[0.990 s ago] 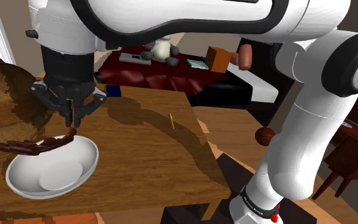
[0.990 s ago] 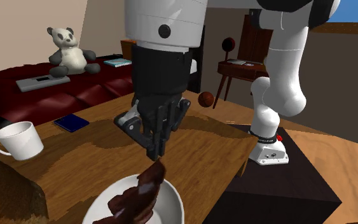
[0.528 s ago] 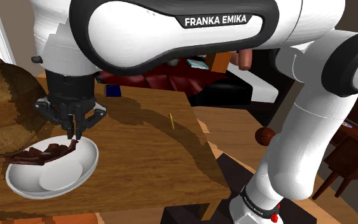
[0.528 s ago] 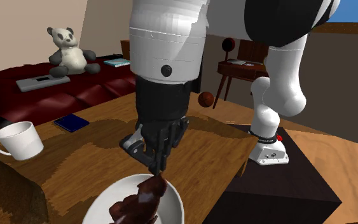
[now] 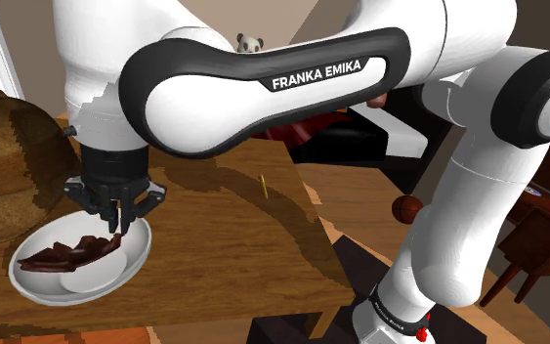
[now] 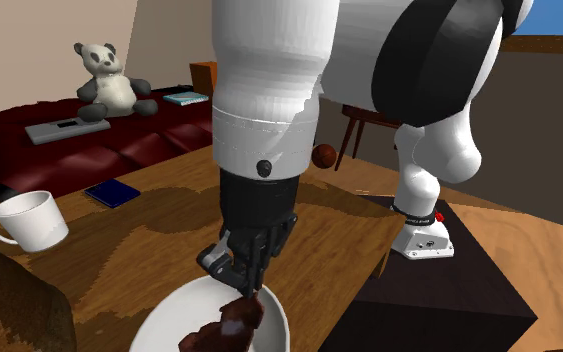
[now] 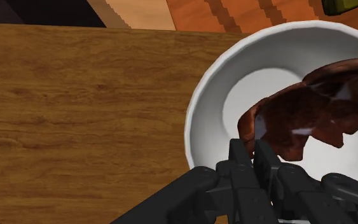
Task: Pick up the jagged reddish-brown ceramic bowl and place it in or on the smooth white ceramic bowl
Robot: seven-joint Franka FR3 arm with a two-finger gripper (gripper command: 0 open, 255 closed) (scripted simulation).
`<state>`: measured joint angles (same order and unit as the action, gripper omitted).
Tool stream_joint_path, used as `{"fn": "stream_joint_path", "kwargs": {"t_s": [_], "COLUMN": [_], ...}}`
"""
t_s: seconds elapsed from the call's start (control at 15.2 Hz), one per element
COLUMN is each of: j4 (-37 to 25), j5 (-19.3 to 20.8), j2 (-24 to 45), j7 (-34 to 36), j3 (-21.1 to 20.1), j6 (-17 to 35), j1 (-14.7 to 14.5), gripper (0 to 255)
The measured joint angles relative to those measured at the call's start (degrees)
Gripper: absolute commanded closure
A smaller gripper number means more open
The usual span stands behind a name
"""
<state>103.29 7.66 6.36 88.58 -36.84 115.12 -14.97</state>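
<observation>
Near one edge of the brown wooden worktop (image 5: 233, 235) sits the smooth, round white bowl (image 5: 136, 254). The jagged, glossy reddish-brown bowl (image 7: 311, 114) lies inside it, its rim pinched between the black jaws, which are closed tight upon it.

white bowl (image 6: 159, 325): near side cut by second exterior view's bottom edge | reddish-brown bowl (image 6: 234, 318) inside white bowl: lower part cut likewise | end effector (image 7: 252, 147) over white bowl: contact with brown rim hidden behind fingers (image 7: 241, 159) | thin yellow thing (image 5: 264, 186), shoulder view's right of white bowl: too small to name | panda (image 5: 250, 43) far beyond white bowl: body hidden by arm (image 5: 292, 78)
</observation>
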Motion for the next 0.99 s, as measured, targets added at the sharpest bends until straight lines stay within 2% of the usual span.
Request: {"fn": "stream_joint_path", "kwargs": {"t_s": [0.53,0.59,0.99], "j4": [1.52,1.52,1.52], "j5": [0.44,0.45,0.45], "j2": [0.47,0.47,0.47], "j7": [0.42,0.43,0.43], "j3": [0.03,0.03,0.03], "j6": [1.89,1.90,1.91], "j1": [-0.09,-0.09,-0.09], "gripper": [255,0,0]}}
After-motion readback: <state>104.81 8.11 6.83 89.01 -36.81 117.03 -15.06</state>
